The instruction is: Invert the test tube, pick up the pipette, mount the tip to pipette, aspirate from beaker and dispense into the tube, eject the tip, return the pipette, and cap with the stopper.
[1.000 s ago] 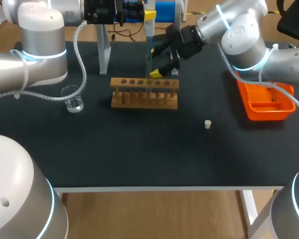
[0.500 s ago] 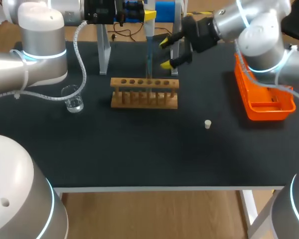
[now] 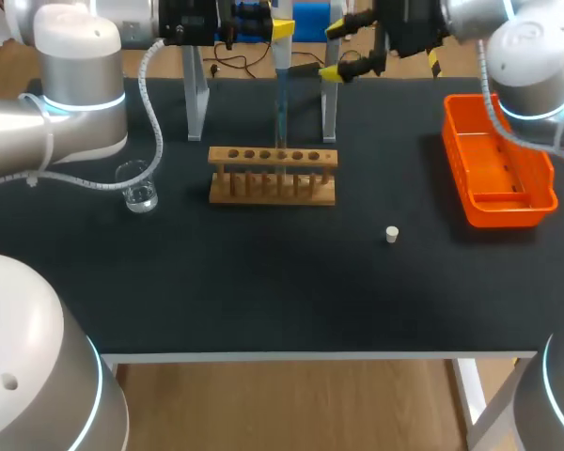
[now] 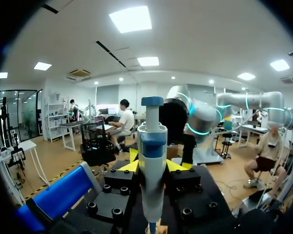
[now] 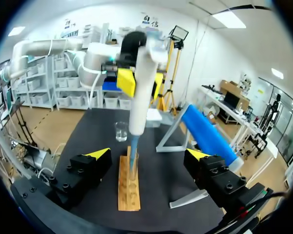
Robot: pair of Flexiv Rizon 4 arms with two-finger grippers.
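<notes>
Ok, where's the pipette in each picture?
Head view: the pipette stands upright over the wooden rack.
Left wrist view: the pipette is held in the left gripper.
Right wrist view: it hangs ahead of the right gripper, above the rack.
Shared landmark: the wooden rack, in head and right wrist views.

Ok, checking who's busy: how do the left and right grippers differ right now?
The left gripper is shut on the pipette; the right gripper is open and empty. The left holds it upright over the wooden rack; the right hangs clear of the rack. Both have yellow-tipped fingers.
</notes>
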